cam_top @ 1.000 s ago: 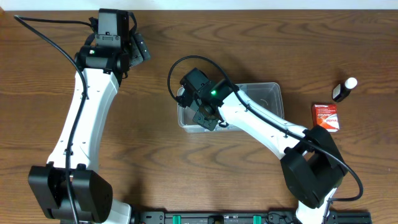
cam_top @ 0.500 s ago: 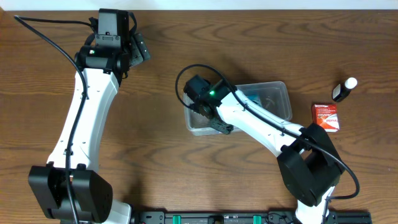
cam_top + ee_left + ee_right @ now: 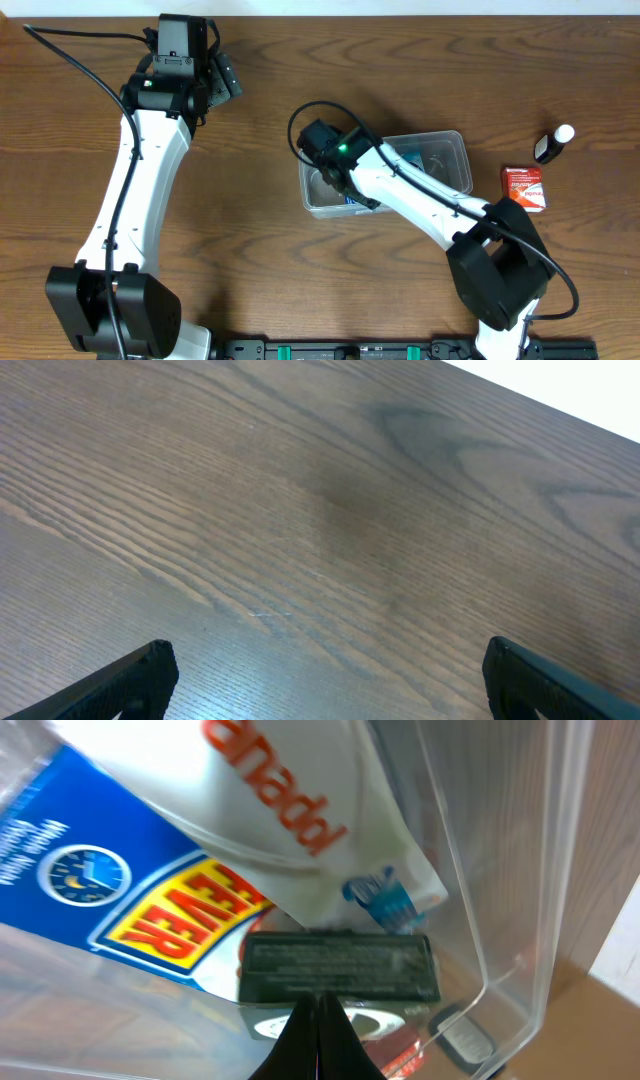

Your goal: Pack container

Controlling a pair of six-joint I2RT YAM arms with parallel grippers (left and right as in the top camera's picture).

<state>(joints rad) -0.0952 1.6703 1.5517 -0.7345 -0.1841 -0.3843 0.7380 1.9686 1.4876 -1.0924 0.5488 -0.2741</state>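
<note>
The container [image 3: 455, 142], a clear plastic tub, lies at the table's middle right. Inside it are a blue and white box [image 3: 150, 870] and a dark box [image 3: 340, 970]. My right gripper [image 3: 347, 194] is over the tub's middle, and in the right wrist view its fingers [image 3: 320, 1007] are pressed together. My left gripper [image 3: 225, 85] is open and empty over bare wood at the far left, its fingertips [image 3: 320, 680] wide apart.
A red box [image 3: 525, 187] and a black bottle with a white cap [image 3: 552, 144] stand on the table to the right of the tub. The table's far edge runs just behind the left gripper.
The tub has slid a little to the right together with my right gripper, which moved right and slightly forward. The left arm has not moved.
</note>
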